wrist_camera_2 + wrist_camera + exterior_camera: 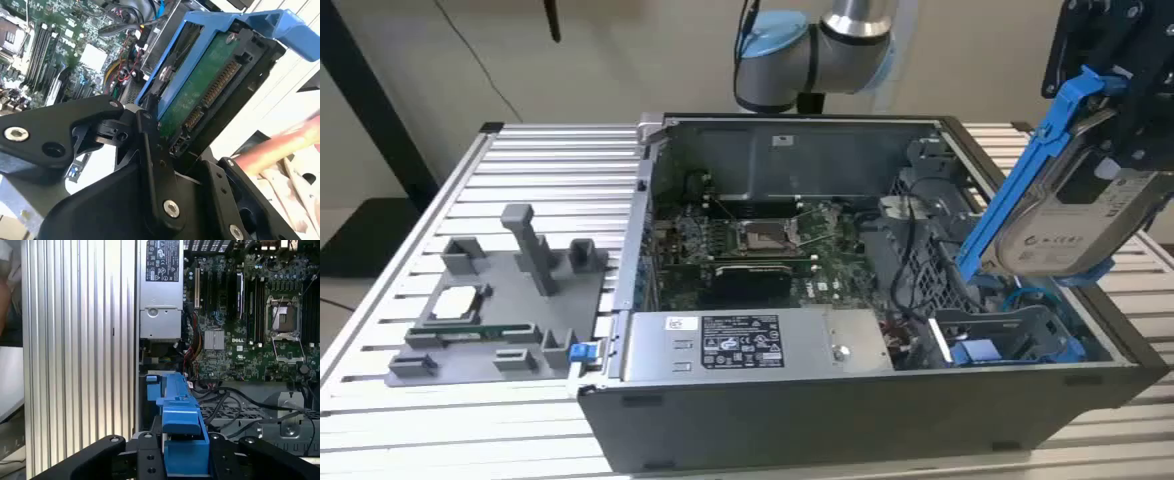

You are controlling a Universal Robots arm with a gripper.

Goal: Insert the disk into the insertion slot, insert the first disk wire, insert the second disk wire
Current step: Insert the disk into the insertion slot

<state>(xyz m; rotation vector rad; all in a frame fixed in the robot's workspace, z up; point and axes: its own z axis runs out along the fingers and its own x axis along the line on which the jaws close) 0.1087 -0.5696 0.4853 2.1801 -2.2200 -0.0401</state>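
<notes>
On the exterior view's left, the slatted desk (400, 420) carries a grey fixture tray (527, 245) bearing a processor chip (458, 301) and a memory stick (474, 331). At centre stands the open computer case (854, 420). A grey power-supply box (747, 345) lies along its near wall, with the motherboard (720, 250) and square CPU socket (763, 236) behind it. Right of the board, dark cables (907, 250) cross the metal cage. In the first wrist view they lie just beside the bay area. The insertion slot (1007, 335), with its blue tabs, sits in the case's near right corner, and nothing is seated in it. The disk (1074, 215) hangs in the air above this slot, clear of it. Its long axis is steeply tilted, the lower end over the case interior and the upper end leaning toward the exterior view's right. Its blue carrier frame (1021, 170) runs along the left edge, and the labelled face is turned toward the camera. In the second wrist view the green circuit-board side and connector edge are exposed. The gripper (186, 452) has its jaws clamped on the carrier frame from both sides.
</notes>
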